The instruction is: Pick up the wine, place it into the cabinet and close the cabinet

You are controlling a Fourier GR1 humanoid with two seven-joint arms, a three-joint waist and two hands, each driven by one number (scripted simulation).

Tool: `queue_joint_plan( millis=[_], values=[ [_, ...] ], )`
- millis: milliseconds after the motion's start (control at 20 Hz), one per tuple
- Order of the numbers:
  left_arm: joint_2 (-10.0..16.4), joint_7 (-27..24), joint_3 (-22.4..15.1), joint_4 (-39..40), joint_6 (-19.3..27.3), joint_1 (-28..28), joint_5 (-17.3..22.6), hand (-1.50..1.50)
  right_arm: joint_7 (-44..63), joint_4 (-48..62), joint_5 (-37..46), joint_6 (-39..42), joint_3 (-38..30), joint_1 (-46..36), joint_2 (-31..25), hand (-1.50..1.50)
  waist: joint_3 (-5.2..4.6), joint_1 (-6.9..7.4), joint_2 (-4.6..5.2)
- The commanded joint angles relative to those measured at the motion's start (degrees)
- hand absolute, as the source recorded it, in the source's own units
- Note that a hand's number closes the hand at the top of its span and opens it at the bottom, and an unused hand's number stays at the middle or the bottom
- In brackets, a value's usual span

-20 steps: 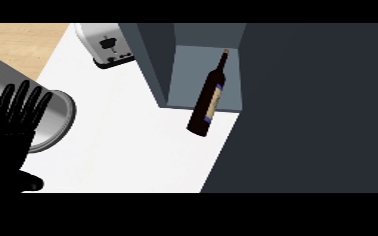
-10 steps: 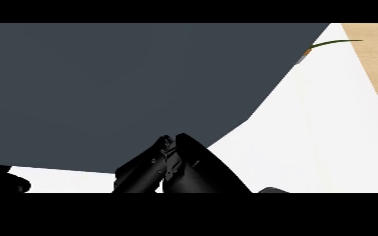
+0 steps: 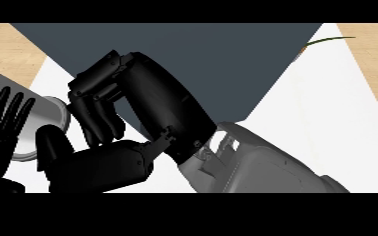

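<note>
The wine bottle shows nowhere in the head view. The cabinet (image 3: pixel 221 55) is a broad dark grey surface across the top, narrowing to a point near the middle; its inside is hidden. My right hand (image 3: pixel 140 105) fills the centre in front of it, on a grey forearm (image 3: pixel 258 165) from the lower right. Its fingers (image 3: pixel 96 115) are curled downward, the thumb (image 3: pixel 88 165) lies below them, and nothing shows between them. My left hand (image 3: pixel 15 125) rests open at the left edge, fingers up.
A round grey metal vessel (image 3: pixel 50 111) sits on the white counter (image 3: pixel 325 110) at the left, partly behind my left hand. A thin green plant stem (image 3: pixel 328 41) reaches in at the top right. Light wood (image 3: pixel 18 45) shows at both upper corners.
The cabinet's dark grey surface now hides the bottle and toaster. My right hand has risen from the lower edge toward the centre left and looms larger, its fingers now curled.
</note>
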Motion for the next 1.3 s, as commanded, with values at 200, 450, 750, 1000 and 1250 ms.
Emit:
queue_joint_plan(
  millis=[200, 450, 750, 1000, 1250],
  values=[
    [0.78, 0.20, 3.23, 3.22, -4.11, -0.29, -1.08, -1.50, -10.82, 12.93, -4.41, 2.31, -3.70, 2.34, 0.26, 1.50, 0.01, -0.43, 0.20],
    [-2.48, 1.26, 2.38, 2.46, -0.22, -2.77, -1.89, -1.50, -12.76, 20.27, -2.86, 7.23, -7.57, 0.14, 0.26, 1.50, 0.01, -0.73, 0.23],
    [-0.85, 3.42, 3.07, 0.97, -3.02, -0.14, -0.07, -1.50, -17.92, 24.01, -3.31, 12.82, -11.37, 2.58, -3.81, 1.50, 0.04, -0.47, 0.25],
    [-0.87, 3.61, 3.11, 1.32, -2.18, -3.24, -0.82, -1.50, -20.74, 29.09, -3.02, 15.90, -14.43, -0.87, -5.82, 1.50, 0.01, -0.27, 0.55],
    [-0.65, 3.26, 3.92, 1.76, -3.75, -3.25, 0.26, -1.50, -22.65, 31.13, -2.33, 16.80, -14.27, 0.75, -6.38, 1.50, 0.00, 0.04, 0.63]
  ],
)
